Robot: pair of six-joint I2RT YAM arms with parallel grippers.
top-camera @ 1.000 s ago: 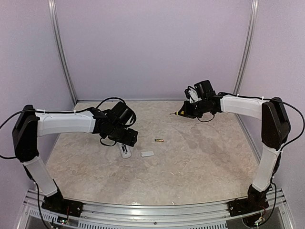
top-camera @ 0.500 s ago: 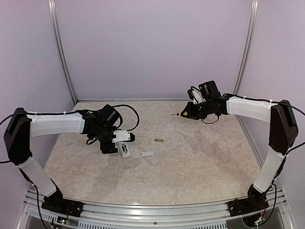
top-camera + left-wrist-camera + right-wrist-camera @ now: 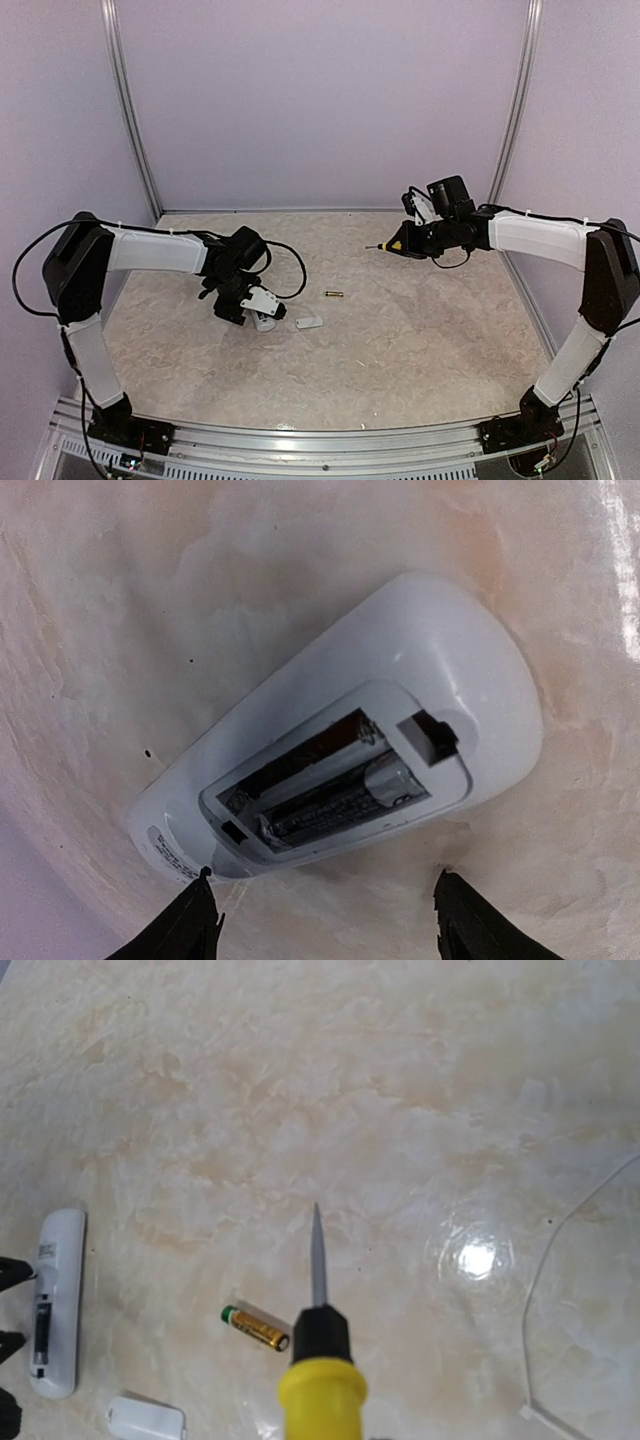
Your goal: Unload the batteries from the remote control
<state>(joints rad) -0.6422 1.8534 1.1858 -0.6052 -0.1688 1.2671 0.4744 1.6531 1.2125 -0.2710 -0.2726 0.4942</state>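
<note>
The white remote control [image 3: 400, 670] lies on the table with its back up and its battery bay uncovered. One dark battery [image 3: 335, 805] sits in the bay beside an empty slot. My left gripper [image 3: 325, 880] hovers low over the remote [image 3: 265, 320], open, with nothing between its black fingertips [image 3: 195, 920]. A gold battery [image 3: 334, 295] lies loose on the table to the right, also visible in the right wrist view [image 3: 256, 1328]. My right gripper [image 3: 405, 243] is raised at the back right, shut on a yellow-handled screwdriver [image 3: 322, 1390] whose tip points left.
The small white cover piece [image 3: 309, 323] lies just right of the remote, near the gold battery. Purple walls with metal posts close the table on three sides. A thin white cable [image 3: 545, 1290] runs along the right of the right wrist view.
My left arm has swung its gripper round and down over the remote, jaws narrowing slightly. My right arm has drifted right with the screwdriver. The remote, gold battery and cover have not moved.
</note>
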